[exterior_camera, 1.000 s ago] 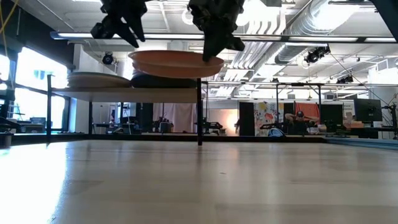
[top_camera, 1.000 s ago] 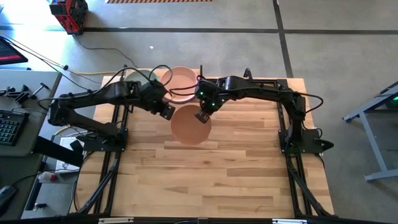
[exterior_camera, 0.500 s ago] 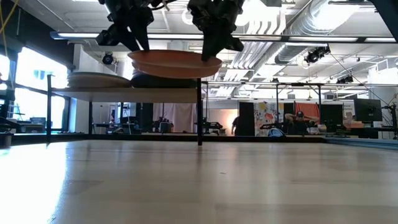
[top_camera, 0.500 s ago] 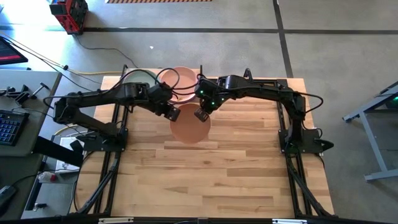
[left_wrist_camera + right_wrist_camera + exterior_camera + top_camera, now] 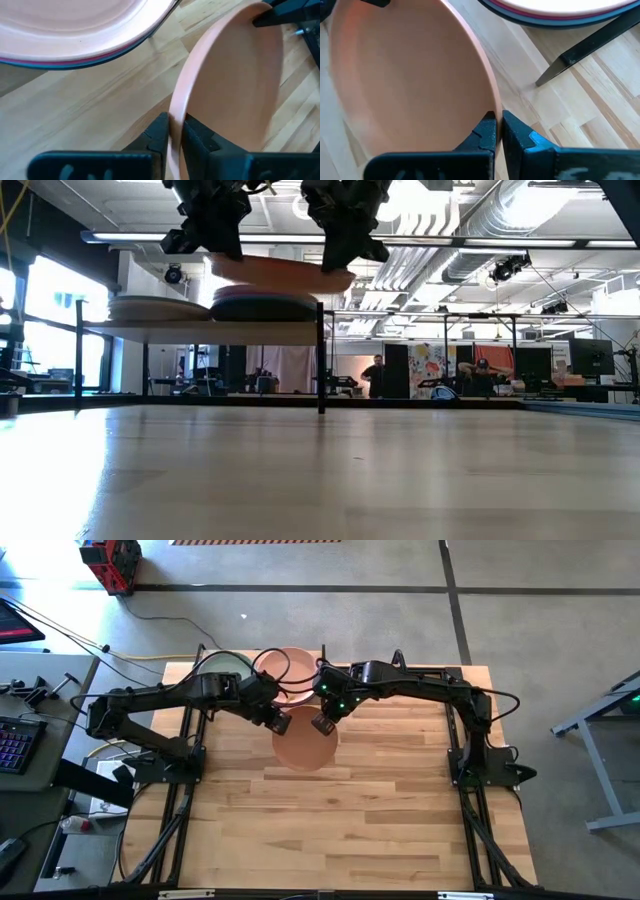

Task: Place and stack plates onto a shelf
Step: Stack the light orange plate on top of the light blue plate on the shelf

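The left claw (image 5: pixel 172 137) has now closed on the peach-orange plate (image 5: pixel 235 85).

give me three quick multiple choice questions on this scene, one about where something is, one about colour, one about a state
1. Where is the round peach-orange plate?
A. lying flat on the striped wooden tabletop
B. held in the air between both arms, in front of the shelf
C. on the grey floor

2. What colour is the top plate of the stack on the light-wood shelf?
A. pink
B. black
C. bright yellow

3. How do the jaws of the left gripper stand?
A. wide open, far from any plate
B. closed on the plate's rim
C. closed on a shelf post

Answers:
1 B: the low view shows it off the table, with the left gripper on one edge and the right gripper on the other.
2 A: the high view shows a pink plate uppermost.
3 B: the left wrist view shows the rim between its fingers.
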You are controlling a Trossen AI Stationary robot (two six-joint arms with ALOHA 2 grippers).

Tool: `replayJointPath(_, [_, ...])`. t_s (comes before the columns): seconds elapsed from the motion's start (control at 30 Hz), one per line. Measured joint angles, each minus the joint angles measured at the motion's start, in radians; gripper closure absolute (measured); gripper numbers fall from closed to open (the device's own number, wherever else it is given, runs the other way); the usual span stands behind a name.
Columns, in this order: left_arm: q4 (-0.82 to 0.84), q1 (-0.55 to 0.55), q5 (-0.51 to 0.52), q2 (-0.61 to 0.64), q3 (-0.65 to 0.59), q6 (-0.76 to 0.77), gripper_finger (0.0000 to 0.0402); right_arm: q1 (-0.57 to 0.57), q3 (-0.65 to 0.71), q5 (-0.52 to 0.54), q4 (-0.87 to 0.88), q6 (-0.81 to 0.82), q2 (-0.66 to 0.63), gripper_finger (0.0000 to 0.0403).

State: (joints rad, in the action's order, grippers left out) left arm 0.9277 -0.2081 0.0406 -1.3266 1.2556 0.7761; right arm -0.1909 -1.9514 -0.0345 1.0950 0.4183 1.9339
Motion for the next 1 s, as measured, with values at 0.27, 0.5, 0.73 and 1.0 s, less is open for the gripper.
replayJointPath(0.27, [0.004,0.0,0.006,-0.001,0.0,-0.021,0.0396,0.0,0.0,-0.011,-0.002,-0.007,0.0,0.0403])
replayJointPath(0.5, [0.03,0.0,0.01,-0.001,0.0,-0.027,0.0399,0.0,0.0,-0.016,-0.021,-0.029,0.001,0.0391])
replayJointPath(0.73, [0.09,0.0,0.026,0.006,0.001,-0.021,0.04,0.0,0.0,-0.017,-0.067,-0.045,0.002,0.0327])
replayJointPath(1.0, [0.202,-0.029,0.043,0.076,0.001,0.026,0.04,-0.031,0.0,-0.051,-0.086,-0.06,0.002,0.0266])
